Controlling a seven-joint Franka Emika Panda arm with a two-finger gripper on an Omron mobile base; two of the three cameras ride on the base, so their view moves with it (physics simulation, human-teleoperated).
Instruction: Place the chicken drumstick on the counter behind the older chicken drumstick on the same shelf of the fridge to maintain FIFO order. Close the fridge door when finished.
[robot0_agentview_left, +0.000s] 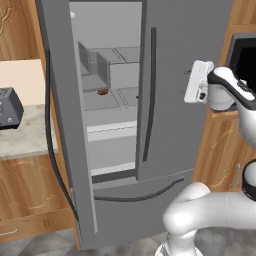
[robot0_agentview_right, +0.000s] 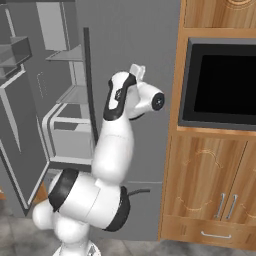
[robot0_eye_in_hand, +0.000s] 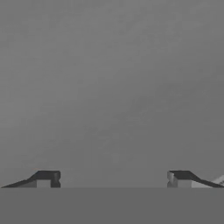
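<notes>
In the left base view, the white arm's two-finger gripper hung raised in front of the closed right door of the tall grey French-door fridge, its fingers pointing at that panel. Well to the left of the fingers and deeper in, past the swung-open left door, a small golden-brown roasted chicken drumstick lay on a pale grey translucent shelf at mid height; only that one drumstick could be made out, and whether it was the older one cannot be told. Farther left still, the beige-grey marbled stone bench carried a dark grey boxy appliance, and no drumstick was visible on the part in frame. In the right base view, the arm stood before the fridge with the hand turned toward the grey door, a black wall oven in brown wooden cabinetry off to the far side. In the hand view, the two dark fingers stood spread wide apart with nothing between them, plain grey door surface just ahead. Judging from this, the hand was still at the closed right door, holding no drumstick.
</notes>
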